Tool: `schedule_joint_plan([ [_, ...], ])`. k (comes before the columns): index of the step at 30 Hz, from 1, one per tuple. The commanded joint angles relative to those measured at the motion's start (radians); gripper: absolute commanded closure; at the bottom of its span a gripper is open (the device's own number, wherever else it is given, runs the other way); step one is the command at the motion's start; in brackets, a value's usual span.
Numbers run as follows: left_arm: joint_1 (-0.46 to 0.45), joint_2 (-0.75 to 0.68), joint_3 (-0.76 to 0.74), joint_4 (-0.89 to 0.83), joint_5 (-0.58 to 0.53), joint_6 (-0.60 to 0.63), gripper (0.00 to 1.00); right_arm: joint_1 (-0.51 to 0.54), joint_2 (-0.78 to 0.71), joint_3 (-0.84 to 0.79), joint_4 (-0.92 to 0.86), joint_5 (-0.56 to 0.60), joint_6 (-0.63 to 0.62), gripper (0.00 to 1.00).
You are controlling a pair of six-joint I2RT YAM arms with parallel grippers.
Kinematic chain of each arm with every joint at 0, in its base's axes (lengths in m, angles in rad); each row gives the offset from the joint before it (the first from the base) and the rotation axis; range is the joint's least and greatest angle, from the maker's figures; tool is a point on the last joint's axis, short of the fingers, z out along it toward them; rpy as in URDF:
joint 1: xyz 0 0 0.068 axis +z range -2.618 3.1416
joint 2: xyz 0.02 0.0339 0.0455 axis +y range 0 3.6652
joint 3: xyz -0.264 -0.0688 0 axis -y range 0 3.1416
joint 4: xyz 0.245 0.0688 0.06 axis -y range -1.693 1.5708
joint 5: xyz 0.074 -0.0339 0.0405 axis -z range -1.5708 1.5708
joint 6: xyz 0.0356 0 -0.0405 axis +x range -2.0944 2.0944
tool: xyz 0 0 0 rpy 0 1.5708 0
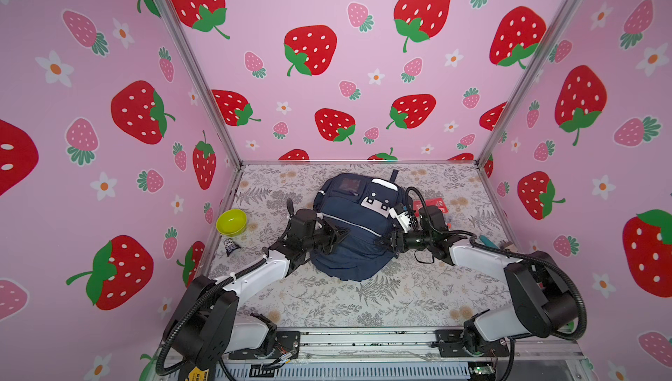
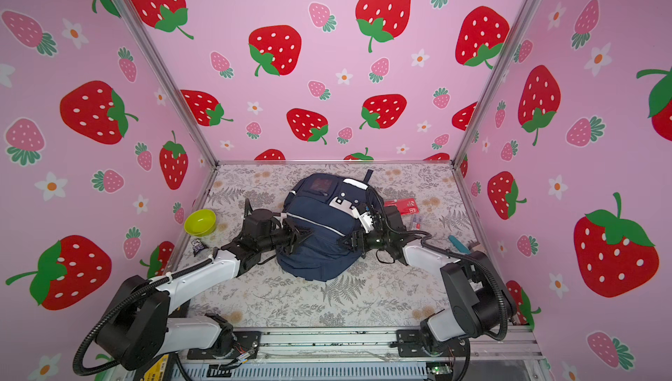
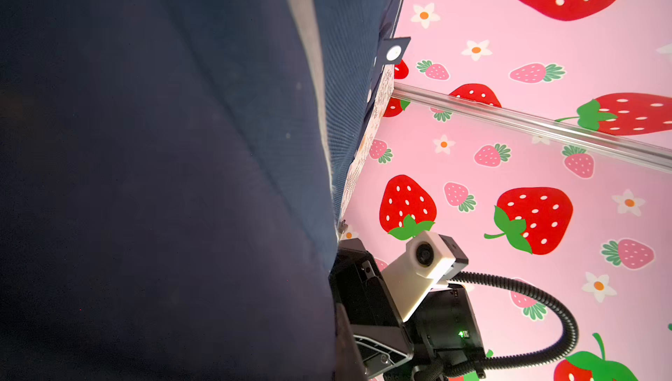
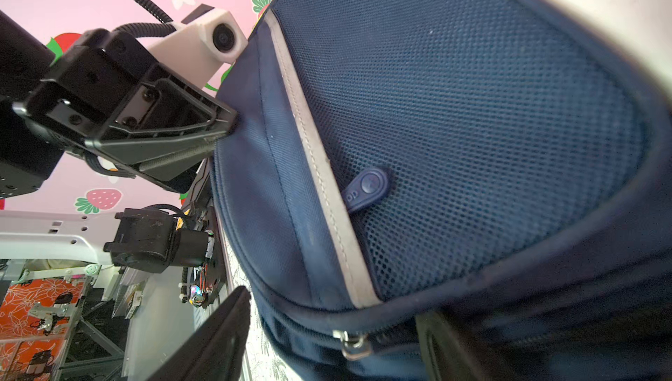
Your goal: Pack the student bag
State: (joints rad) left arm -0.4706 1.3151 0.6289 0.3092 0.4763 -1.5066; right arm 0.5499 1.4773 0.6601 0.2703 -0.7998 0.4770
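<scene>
Rounded navy mesh student bag (image 1: pixel 354 248): left gripper (image 1: pixel 343 233) clenched against its flank, right gripper (image 1: pixel 382 243) splayed astride its zipper seam.

Your top views look down from the front; wrist cameras (image 3: pixel 423 253) face each other close across the student bag (image 4: pixel 472 124).

Red packet (image 1: pixel 436 203) half behind right arm (image 1: pixel 476 257); student bag (image 3: pixel 145 179) blurred up close.

Student bag (image 1: pixel 360 252) blocks ctr w/ green bowl (image 1: pixel 231 222) far L, red packet (image 1: pixel 434 203) just R of it; front cloth (image 1: pixel 381 302) free.
</scene>
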Motion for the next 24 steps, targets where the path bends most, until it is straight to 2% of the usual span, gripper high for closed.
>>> schedule_joint_plan([
  [1, -0.003, -0.028, 0.015, 0.100, -0.027, -0.036, 1.00, 0.043, -0.007, -0.012, 0.013, -0.031, 0.002, 0.31],
  [6, 0.000, -0.030, 0.012, 0.095, -0.029, -0.044, 1.00, 0.088, -0.004, -0.003, -0.005, 0.002, -0.011, 0.34],
  [12, 0.001, -0.030, 0.017, 0.099, -0.031, -0.053, 1.00, 0.149, -0.014, -0.006, -0.067, 0.114, -0.051, 0.42],
  [16, 0.001, -0.031, 0.014, 0.098, -0.031, -0.055, 1.00, 0.177, -0.019, -0.004, -0.071, 0.098, -0.051, 0.43],
  [18, 0.002, -0.033, 0.010, 0.097, -0.032, -0.054, 1.00, 0.191, -0.022, 0.004, -0.082, 0.104, -0.055, 0.48],
  [21, 0.002, -0.033, 0.006, 0.100, -0.031, -0.057, 1.00, 0.192, -0.038, -0.001, -0.096, 0.194, -0.062, 0.48],
  [24, 0.001, -0.037, 0.005, 0.097, -0.031, -0.058, 1.00, 0.146, -0.006, 0.007, -0.099, 0.231, -0.055, 0.26],
])
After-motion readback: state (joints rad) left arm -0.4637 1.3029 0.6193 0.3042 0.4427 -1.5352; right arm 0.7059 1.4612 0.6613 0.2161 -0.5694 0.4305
